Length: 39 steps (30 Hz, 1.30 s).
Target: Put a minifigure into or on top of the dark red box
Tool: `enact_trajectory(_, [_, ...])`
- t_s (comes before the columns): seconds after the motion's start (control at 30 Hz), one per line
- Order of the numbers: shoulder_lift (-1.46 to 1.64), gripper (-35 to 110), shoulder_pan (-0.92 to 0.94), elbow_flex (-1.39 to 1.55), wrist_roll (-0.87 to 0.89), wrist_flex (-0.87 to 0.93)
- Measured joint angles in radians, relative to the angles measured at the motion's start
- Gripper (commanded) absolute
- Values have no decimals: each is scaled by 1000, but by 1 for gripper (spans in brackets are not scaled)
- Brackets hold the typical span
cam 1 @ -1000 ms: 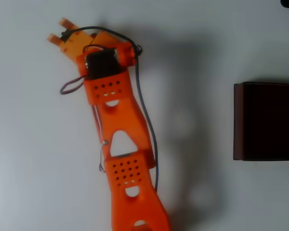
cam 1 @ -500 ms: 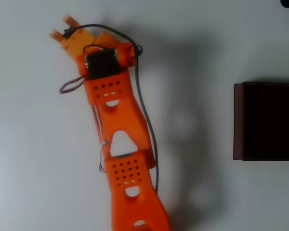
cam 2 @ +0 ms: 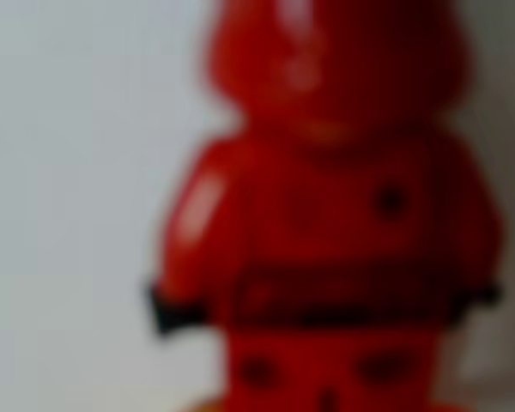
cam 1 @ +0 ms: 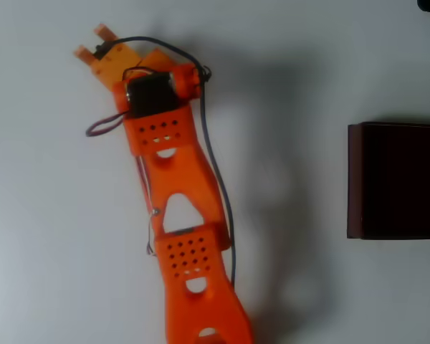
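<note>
Minifigure (cam 2: 326,215) looms in the wrist view, blurred, all red with dark hands at its sides and a dark band across the waist, standing upright against a pale surface and very close to the camera. In the overhead view the orange arm (cam 1: 179,208) reaches from the bottom edge up toward the top left over the white table (cam 1: 50,215), with its gripper (cam 1: 94,41) at the far upper left; two orange fingertips (cam 1: 103,31) show with a small gap between them, though whether they grip anything I cannot tell, as the spot under them is hidden. The box (cam 1: 398,180), maroon-walled and nearly black inside, sits at the right edge, well apart from the gripper.
</note>
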Motion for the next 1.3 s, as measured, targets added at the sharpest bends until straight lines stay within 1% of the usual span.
enact_trajectory(0.13, [91,0,25,118,-35,6])
enact_trajectory(0.27, [244,0,78,287,-89,12])
enact_trajectory(0.57, [604,0,301,670,-245,12])
enact_trajectory(0.67, [678,0,413,752,-308,12])
enact_trajectory(0.83, [736,0,634,804,-402,12])
enact_trajectory(1.07, [723,0,914,773,-494,12])
enact_trajectory(1.23, [635,0,1040,695,-520,12])
enact_trajectory(1.3, [611,8,1060,678,-526,12])
